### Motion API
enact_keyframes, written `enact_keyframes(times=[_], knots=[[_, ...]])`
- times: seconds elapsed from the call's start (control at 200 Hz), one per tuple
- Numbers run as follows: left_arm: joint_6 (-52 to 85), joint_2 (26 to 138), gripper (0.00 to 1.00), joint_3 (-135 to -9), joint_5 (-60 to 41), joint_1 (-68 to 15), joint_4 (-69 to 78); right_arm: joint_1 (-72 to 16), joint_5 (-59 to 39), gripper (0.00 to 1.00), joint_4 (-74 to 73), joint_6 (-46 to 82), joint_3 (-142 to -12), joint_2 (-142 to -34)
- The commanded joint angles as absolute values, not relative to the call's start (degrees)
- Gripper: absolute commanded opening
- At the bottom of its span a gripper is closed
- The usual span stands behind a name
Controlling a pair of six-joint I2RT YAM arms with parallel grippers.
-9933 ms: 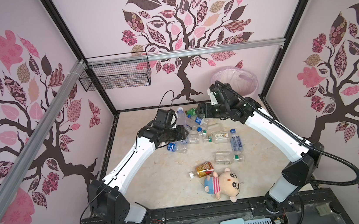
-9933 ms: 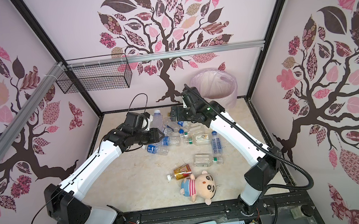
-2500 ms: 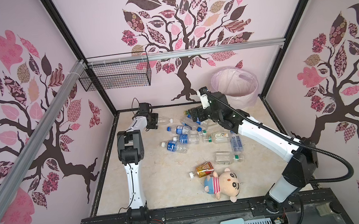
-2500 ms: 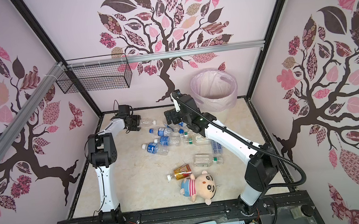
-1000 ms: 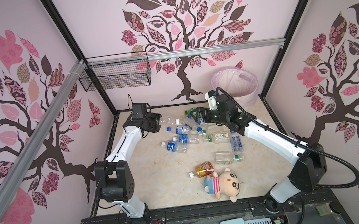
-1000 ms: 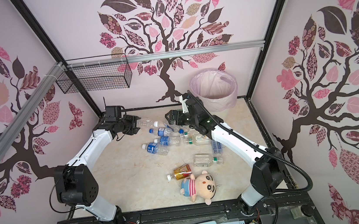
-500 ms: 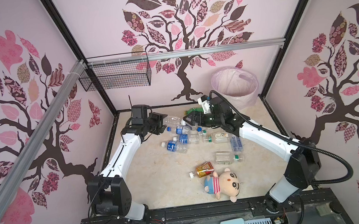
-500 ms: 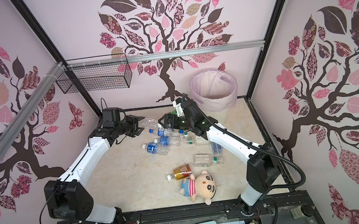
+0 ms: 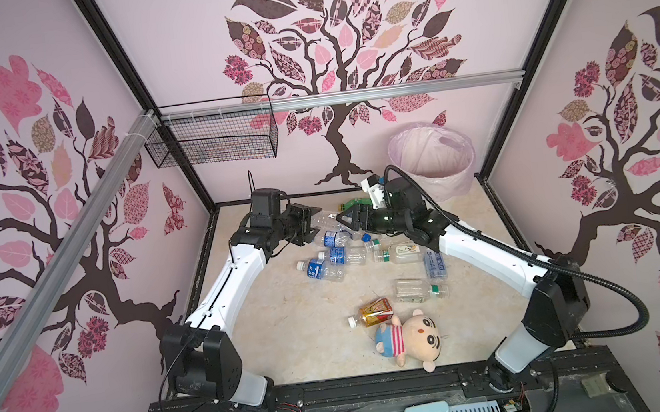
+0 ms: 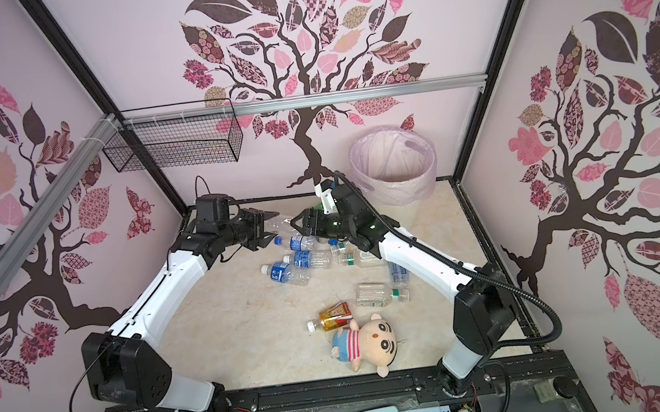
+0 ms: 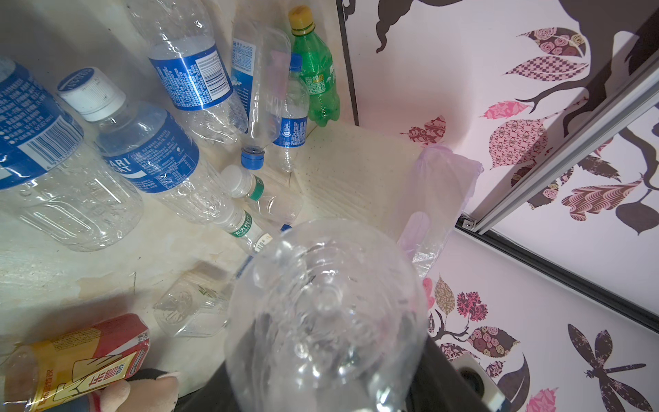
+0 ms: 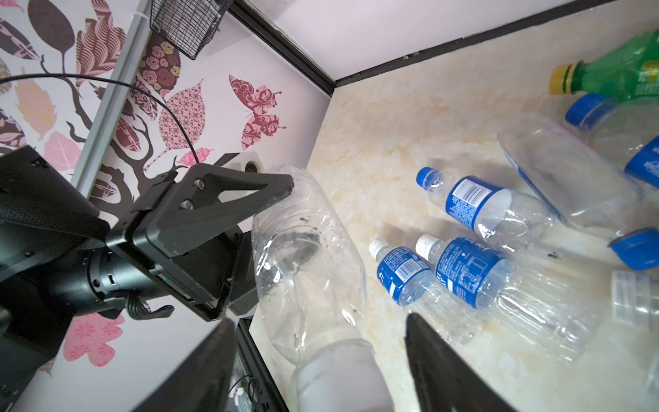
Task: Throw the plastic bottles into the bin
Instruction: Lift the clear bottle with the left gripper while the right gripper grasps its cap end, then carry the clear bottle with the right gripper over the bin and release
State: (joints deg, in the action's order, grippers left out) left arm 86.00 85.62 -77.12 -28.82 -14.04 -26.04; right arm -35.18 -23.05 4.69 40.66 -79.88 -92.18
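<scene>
My left gripper (image 9: 312,224) is shut on a clear, label-less plastic bottle (image 9: 325,221), held level above the floor at the back. Its base fills the left wrist view (image 11: 326,314), and a left finger (image 12: 228,192) presses its side. My right gripper (image 9: 345,218) faces it with its jaws open on either side of the bottle's white cap (image 12: 338,378), a gap showing on each side. Several more plastic bottles (image 9: 338,256) lie below, with a green one (image 9: 355,203) and an amber one (image 9: 375,311). The bin (image 9: 443,184), lined with a pink bag, stands back right.
A plush doll (image 9: 409,336) in a striped shirt lies near the front by the amber bottle. A black wire basket (image 9: 213,144) hangs on the back left rail. Walls close in on three sides, and the bin (image 10: 396,191) sits just behind my right arm.
My left arm swung the clear bottle toward the middle. My right gripper moved left to the bottle's cap end, and its jaws have narrowed around the cap.
</scene>
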Motion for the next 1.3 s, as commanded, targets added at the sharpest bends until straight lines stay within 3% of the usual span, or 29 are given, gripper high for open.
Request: enact_keyframes(times=[0.0, 0.1, 0.24, 0.475, 0.64, 0.89, 1.025, 1.295], knots=[[86.72, 82.47, 0.55, -77.18, -29.14, -14.13, -25.64, -35.16, -24.48, 0.63, 3.28, 41.4, -79.17, -92.38], [87.19, 81.86, 0.56, -76.15, -29.18, -14.09, -25.15, -35.16, -25.61, 0.59, 2.82, 41.57, -78.53, -92.21], [87.07, 81.9, 0.55, -76.32, -29.17, -14.07, -24.83, -35.15, -25.73, 0.4, 2.53, 41.92, -77.53, -92.02], [86.53, 82.08, 0.56, -76.64, -28.9, -14.06, -24.93, -35.16, -26.11, 0.34, 2.97, 41.65, -78.16, -91.63], [87.12, 82.63, 0.62, -77.03, -28.88, -14.14, -23.88, -35.13, -25.79, 0.3, 4.25, 40.38, -78.79, -91.06], [84.13, 84.53, 0.8, -83.19, -28.1, -14.1, -28.07, -34.15, -20.19, 0.26, 13.76, 36.83, -84.68, -91.31], [82.17, 85.43, 0.97, -87.37, -27.95, -14.12, -31.09, -32.3, -18.39, 0.24, 17.27, 36.17, -88.02, -90.73], [74.78, 86.39, 0.97, -96.07, -25.85, -14.06, -38.18, -26.9, -12.96, 0.22, 21.99, 34.9, -94.05, -86.56]])
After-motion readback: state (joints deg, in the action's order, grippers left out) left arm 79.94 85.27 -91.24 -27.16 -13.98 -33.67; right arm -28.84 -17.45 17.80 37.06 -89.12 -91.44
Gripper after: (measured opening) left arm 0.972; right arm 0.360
